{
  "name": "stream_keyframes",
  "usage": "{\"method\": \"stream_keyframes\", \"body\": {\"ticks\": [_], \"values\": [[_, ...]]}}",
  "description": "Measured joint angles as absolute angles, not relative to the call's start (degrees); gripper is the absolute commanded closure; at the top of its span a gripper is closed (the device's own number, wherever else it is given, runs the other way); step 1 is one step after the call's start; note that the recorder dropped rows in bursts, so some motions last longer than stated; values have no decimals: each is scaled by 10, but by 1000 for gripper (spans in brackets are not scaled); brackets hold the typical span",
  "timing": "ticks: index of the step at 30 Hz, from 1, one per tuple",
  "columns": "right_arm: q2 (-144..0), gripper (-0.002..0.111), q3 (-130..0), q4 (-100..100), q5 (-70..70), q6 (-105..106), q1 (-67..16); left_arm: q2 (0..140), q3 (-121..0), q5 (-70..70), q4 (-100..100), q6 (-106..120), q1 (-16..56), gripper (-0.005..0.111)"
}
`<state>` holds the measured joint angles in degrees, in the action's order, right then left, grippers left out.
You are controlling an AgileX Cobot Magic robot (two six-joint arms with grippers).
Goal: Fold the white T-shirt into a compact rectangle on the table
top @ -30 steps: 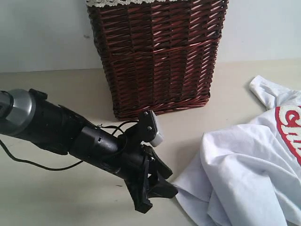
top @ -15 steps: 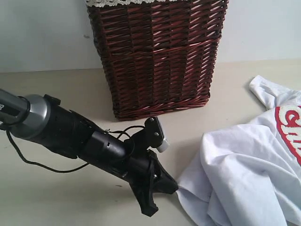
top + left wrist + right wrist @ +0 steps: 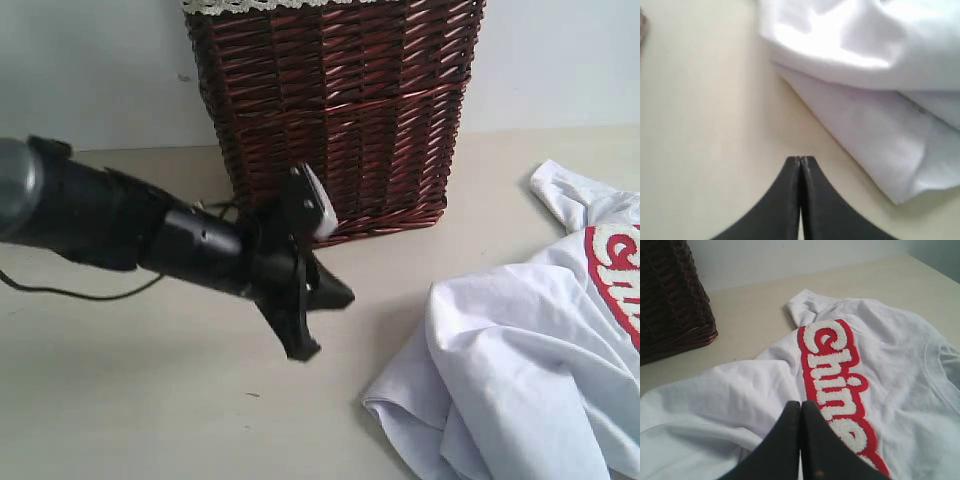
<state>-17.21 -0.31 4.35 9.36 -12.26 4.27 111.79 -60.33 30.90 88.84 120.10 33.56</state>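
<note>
The white T-shirt [image 3: 520, 360] lies crumpled on the table [image 3: 130, 410] at the lower right, its red-outlined letters [image 3: 615, 280] at the right edge. My left gripper [image 3: 325, 322] hangs above bare table left of the shirt's near corner, apart from the cloth. In the left wrist view its jaws [image 3: 800, 158] are shut and empty, with the T-shirt [image 3: 865, 75] ahead of them. The right gripper [image 3: 801, 402] is shut too, hovering over the T-shirt [image 3: 740, 390] beside the fuzzy letters [image 3: 832, 370]. It does not show in the exterior view.
A tall dark brown wicker basket [image 3: 330, 120] with white lace trim [image 3: 270, 5] stands at the back, just behind my left gripper. A corner of the basket [image 3: 670, 300] also shows in the right wrist view. A black cable [image 3: 70, 292] trails under the left arm.
My left gripper has risen and drawn back to the left, away from the shirt's corner toward the basket. The shirt's near corner now lies flat on the table.
</note>
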Motion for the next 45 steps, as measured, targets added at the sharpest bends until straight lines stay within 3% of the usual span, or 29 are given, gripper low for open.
{"method": "stream_keyframes", "body": {"ticks": [5, 7, 13, 16, 26, 34, 37, 40, 45], "values": [[-172, 108, -3, 44, 93, -123, 43, 1064, -638, 401, 891, 1185, 286, 106], [-172, 108, -3, 44, 93, -123, 43, 1058, -640, 439, 892, 1178, 282, 101], [-172, 108, -3, 44, 93, -123, 43, 1132, -630, 467, 878, 1171, 311, 50], [-172, 108, -3, 44, 93, -123, 43, 1175, -626, 464, 875, 1170, 335, 39], [-172, 108, -3, 44, 93, -123, 43, 1211, -626, 435, 873, 1194, 401, 68], [-172, 108, -3, 44, 93, -123, 43, 1225, -628, 370, 872, 1199, 409, 68], [-172, 108, -3, 44, 93, -123, 43, 1225, -628, 360, 871, 1199, 409, 82], [-172, 108, -3, 44, 93, -123, 43, 1225, -628, 339, 869, 1199, 409, 106], [-172, 108, -3, 44, 93, -123, 43, 1225, -632, 311, 867, 1199, 410, 107]]}}
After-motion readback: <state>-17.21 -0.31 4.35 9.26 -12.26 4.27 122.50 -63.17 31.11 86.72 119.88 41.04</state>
